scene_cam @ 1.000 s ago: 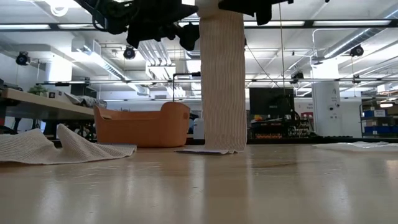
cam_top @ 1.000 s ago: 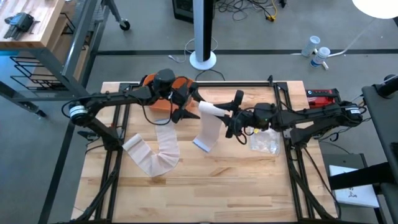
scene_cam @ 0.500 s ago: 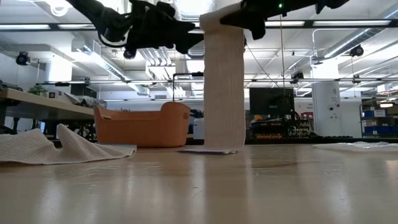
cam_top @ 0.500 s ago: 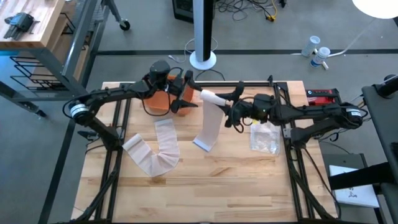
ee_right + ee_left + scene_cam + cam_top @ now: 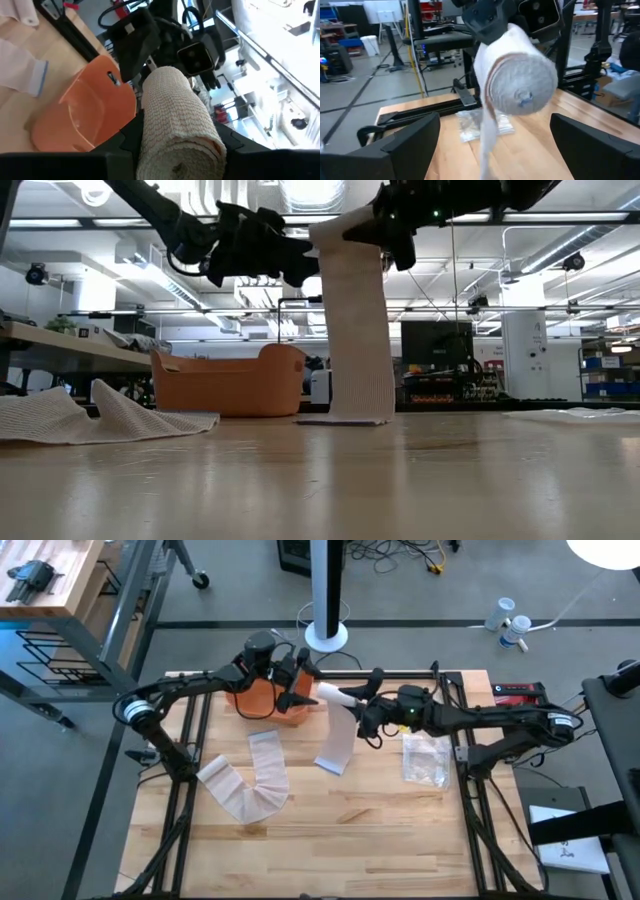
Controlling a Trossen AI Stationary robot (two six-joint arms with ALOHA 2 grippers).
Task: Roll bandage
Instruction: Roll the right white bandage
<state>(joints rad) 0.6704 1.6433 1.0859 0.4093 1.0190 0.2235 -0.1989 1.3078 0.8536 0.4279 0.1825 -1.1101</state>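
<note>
Right gripper (image 5: 352, 703) clamps roll (image 5: 333, 693) aloft so tail (image 5: 338, 745) hangs straight; left gripper (image 5: 305, 695) open, facing roll end.

Both arms are dark, jointed tubes — the left arm (image 5: 190, 692) with a pale ring at its base joint, the right arm (image 5: 490, 722) with a similar pale band by its base — each ending in a bulky black wrist block and flat black fingers (image 5: 410, 142).
</note>
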